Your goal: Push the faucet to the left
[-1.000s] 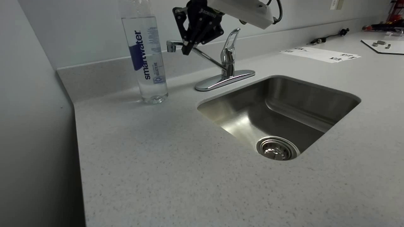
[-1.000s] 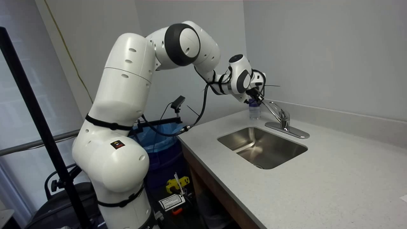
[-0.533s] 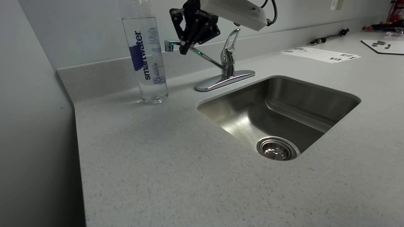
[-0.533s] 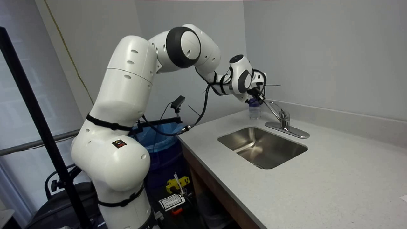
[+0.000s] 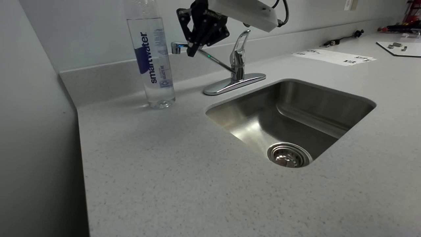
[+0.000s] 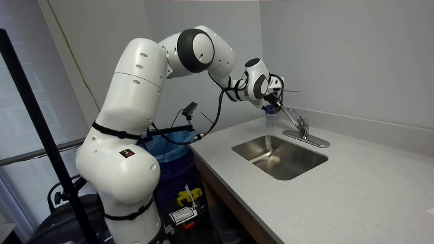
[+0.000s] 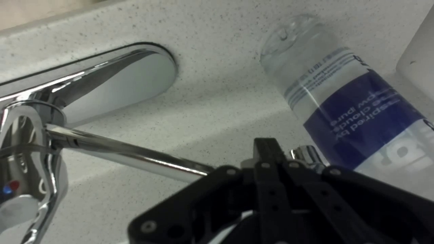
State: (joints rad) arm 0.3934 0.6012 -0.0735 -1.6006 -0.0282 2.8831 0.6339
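Observation:
The faucet is shiny silver metal with a thin spout, an upright lever and an oval base; it shows in both exterior views point(image 5: 237, 62) point(image 6: 302, 128). In the wrist view its spout point(image 7: 135, 154) runs from the left behind my gripper, and the spout's end point(image 7: 307, 154) shows just right of the fingertips. My gripper point(image 5: 191, 51) is shut, its fingertips together with nothing seen between them. It stands across the spout near its outer end and hides part of it. It also shows in the wrist view point(image 7: 269, 149). Whether it touches the spout I cannot tell.
A clear water bottle point(image 5: 153, 65) with a blue label stands upright near the spout's end; it is close on the right in the wrist view point(image 7: 362, 115). A steel sink point(image 5: 306, 121) lies in front of the faucet. A backsplash point(image 6: 366, 127) runs behind it.
Since a second ago my gripper has moved slightly left in an exterior view, and the spout's end has shifted slightly toward the bottle. In the last half second nothing visibly moved.

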